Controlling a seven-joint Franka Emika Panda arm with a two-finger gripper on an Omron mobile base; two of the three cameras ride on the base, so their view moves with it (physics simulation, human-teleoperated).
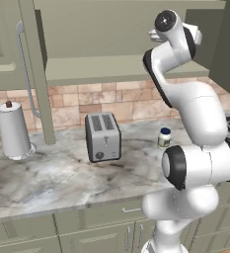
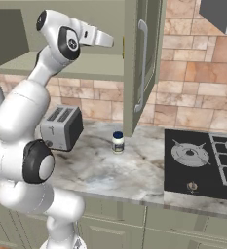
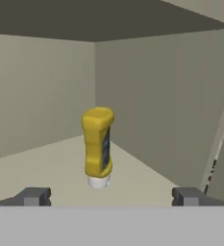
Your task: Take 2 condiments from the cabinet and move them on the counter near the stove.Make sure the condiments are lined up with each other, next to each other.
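A slim yellow squeeze bottle stands cap-down on the cabinet shelf, a short way ahead of my gripper. The gripper is open; its fingertips sit wide apart with nothing between them. In the right base view my hand reaches into the open cabinet at shelf height. The small white jar with a dark blue lid stands upright on the marble counter, left of the black stove.
A silver toaster stands mid-counter, with a paper-towel roll at the far left. The open cabinet doors, with long silver handles, hang beside the shelf. Drawer fronts run below the counter.
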